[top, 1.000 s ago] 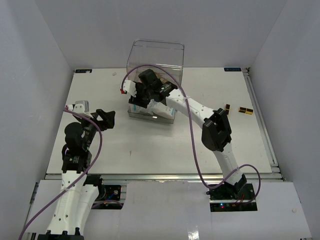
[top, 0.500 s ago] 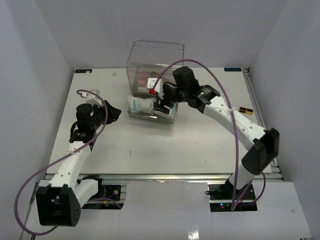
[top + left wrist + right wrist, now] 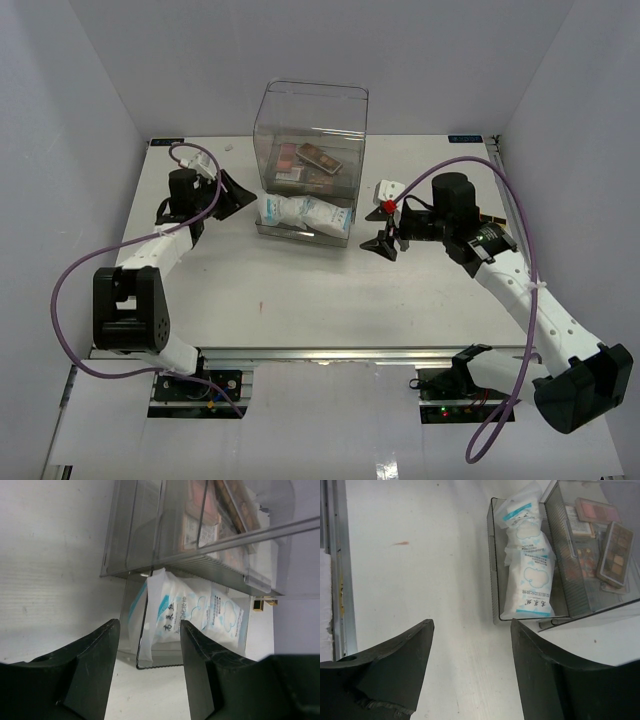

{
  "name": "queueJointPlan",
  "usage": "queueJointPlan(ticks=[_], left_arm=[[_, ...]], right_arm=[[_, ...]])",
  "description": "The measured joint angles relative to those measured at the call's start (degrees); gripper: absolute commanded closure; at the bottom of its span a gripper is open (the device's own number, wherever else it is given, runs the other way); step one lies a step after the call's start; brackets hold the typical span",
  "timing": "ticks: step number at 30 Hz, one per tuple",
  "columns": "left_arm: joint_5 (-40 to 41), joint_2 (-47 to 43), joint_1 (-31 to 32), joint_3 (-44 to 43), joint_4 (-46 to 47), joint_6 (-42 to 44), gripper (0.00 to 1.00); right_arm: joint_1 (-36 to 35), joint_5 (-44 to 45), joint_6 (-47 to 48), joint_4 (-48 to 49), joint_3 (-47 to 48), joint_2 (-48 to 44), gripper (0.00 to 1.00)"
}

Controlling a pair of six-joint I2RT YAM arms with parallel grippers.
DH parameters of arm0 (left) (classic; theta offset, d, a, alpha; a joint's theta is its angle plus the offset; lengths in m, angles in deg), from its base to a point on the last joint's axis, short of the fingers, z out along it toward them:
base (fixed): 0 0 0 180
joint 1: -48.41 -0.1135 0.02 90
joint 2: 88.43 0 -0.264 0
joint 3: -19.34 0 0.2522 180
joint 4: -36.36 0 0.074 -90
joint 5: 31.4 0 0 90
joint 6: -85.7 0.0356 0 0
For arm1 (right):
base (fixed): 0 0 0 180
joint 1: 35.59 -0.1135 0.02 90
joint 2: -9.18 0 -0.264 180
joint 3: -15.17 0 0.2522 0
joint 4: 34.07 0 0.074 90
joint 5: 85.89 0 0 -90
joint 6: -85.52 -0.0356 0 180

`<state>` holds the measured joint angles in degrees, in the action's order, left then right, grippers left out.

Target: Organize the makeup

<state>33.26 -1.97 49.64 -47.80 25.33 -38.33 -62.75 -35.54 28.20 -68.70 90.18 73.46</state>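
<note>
The left gripper (image 3: pixel 148 625) and right gripper (image 3: pixel 471 627) are hanging with jaws apart, holding nothing, flanking the pulled-out drawer (image 3: pixel 493 555) at the overhead view's centre. Before it gets pushed shut, the puffy white-and-blue packets (image 3: pixel 527 575) lying in it are probably needing flattening. Farther back, pink and brown palettes (image 3: pixel 615 545) are sitting stacked inside the clear box (image 3: pixel 310 110).

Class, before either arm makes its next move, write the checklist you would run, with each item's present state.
1. Left claw open and empty: ok.
2. Right claw open and empty: ok.
3. Packets inside the drawer: ok.
4. Drawer pushed shut: not ok, it stands pulled out.
5. All makeup off the table: not ok, a small palette lies right of the box.
</note>
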Motion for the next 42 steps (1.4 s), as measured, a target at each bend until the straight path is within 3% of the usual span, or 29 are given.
queueJointPlan(ticks=[9, 17, 23, 35, 42], left_arm=[[-2.86, 6.48, 0.0, -5.17, 0.69, -0.32, 0.46], [-5.39, 9.94, 0.28, -6.63, 0.62, -0.66, 0.78], [-7.3, 10.54, 1.26, -8.26, 1.08, -0.47, 0.89], [-8.92, 12.51, 3.35, -10.78, 0.23, 1.16, 0.94], [-5.37, 14.41, 7.39, -15.37, -3.69, 4.22, 0.96]], right_arm=[[2.54, -3.89, -3.57, 3.44, -5.71, -1.95, 0.3], [4.77, -6.19, -5.53, 5.65, -6.95, -2.63, 0.3], [5.72, -7.58, -6.66, 6.46, -7.5, -2.74, 0.3], [6.78, -8.82, -7.64, 7.56, -7.9, -2.74, 0.3], [7.11, -9.52, -8.32, 7.88, -8.68, -2.74, 0.31]])
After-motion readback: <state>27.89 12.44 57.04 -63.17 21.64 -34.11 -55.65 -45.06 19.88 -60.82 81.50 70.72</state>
